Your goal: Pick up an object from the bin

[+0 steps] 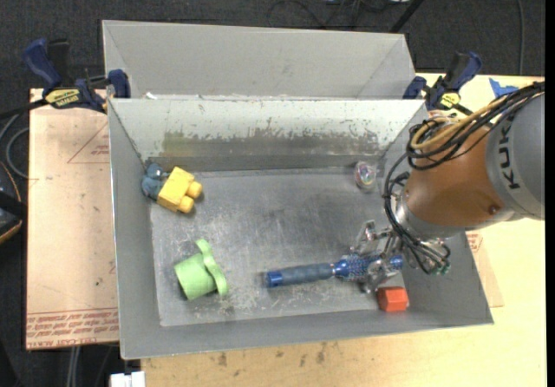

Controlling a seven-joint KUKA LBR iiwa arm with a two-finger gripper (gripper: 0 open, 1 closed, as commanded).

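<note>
Blue rod (pixel 299 275), long and thin, lies near the front of the bin (pixel 286 220), in the lower right of the frame. It runs left to right, and its knobbly right end sits at my gripper (pixel 375 257). I cannot tell whether my gripper is clenched on that end or released, because my own wrist and cables crowd over the spot. Just below and to the right of the rod's end, nearest the front right corner, is a small orange-red block (pixel 393 299), close beside my gripper. In the lower left, a light green cup-like piece (pixel 198 276) lies tipped on its side, well apart from the rod. Farther back, at the upper left of the floor, a yellow toy brick (pixel 179 189) touches a small blue-grey piece (pixel 154 179). At the back right, a small clear bead (pixel 365 173) rests at the foot of the rear wall.
</note>
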